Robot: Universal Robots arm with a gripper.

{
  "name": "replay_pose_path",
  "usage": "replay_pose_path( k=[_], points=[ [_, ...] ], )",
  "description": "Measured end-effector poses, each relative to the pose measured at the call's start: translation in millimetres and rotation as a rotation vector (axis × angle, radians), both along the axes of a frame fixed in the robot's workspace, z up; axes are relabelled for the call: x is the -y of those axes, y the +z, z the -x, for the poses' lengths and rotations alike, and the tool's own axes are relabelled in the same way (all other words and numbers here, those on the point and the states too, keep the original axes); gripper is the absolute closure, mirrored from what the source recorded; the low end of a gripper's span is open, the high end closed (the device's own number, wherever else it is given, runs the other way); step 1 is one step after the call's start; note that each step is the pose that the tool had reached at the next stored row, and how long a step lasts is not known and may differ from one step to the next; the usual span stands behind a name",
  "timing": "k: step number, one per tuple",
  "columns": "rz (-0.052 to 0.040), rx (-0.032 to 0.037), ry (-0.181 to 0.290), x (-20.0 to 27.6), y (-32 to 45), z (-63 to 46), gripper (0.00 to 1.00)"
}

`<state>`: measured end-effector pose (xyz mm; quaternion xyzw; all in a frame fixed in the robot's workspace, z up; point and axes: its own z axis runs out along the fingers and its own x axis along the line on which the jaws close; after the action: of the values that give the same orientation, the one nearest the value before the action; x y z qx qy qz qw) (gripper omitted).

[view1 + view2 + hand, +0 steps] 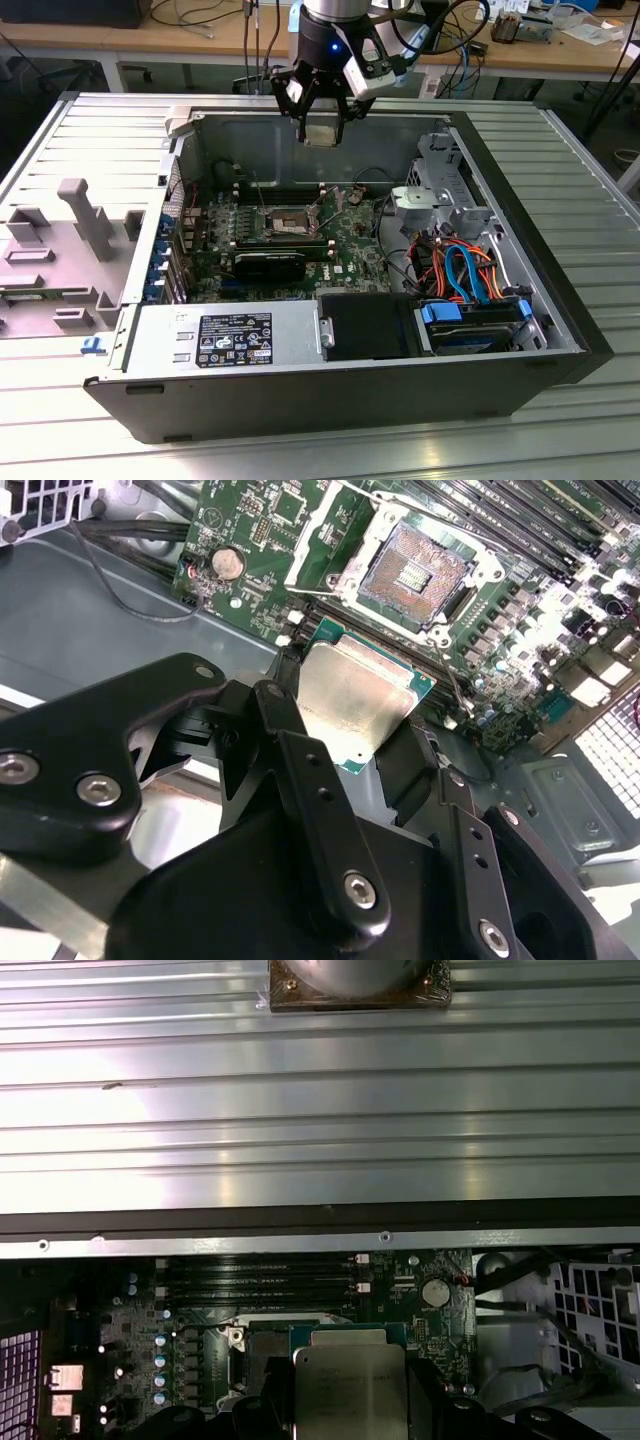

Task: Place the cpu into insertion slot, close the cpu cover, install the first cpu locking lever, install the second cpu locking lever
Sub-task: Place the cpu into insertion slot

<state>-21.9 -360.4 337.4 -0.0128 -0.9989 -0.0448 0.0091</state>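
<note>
Over the case, gripper pinches cpu (by opposite edges)

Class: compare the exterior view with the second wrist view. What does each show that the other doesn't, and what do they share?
Exterior view: the whole open computer case, its power supply and the orange and blue cables. Second wrist view: the round coin battery on the green board. Shared: the gripper, fingers shut on the cpu, clear of the empty insertion slot.
</note>
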Motion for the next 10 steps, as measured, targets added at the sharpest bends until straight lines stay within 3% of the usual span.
replay_pose_path(
  k=[10],
  points=[
    [0.0000, 0.0001, 0.000, 0.8, -1.9, 0.0, 0.45]
  ],
)
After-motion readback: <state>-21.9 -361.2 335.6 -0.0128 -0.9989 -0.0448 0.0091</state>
